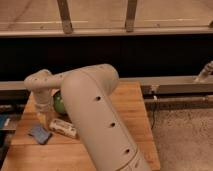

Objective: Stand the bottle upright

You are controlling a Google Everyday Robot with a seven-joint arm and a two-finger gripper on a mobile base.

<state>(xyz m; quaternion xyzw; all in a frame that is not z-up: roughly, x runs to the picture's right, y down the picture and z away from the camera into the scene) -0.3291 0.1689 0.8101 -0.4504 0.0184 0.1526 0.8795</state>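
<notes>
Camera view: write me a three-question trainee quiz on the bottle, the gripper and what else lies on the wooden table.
1. True or false: the bottle stands upright on the table.
2. Where is the gripper? A) above the table's right edge; B) low at the bottle's picture-left end, jaws shut; C) out of view.
3. Fill in the colour: the flat item lying picture-left of the bottle is ___.
Key: 1 false, it lies on its side; 2 B; 3 blue.
</notes>
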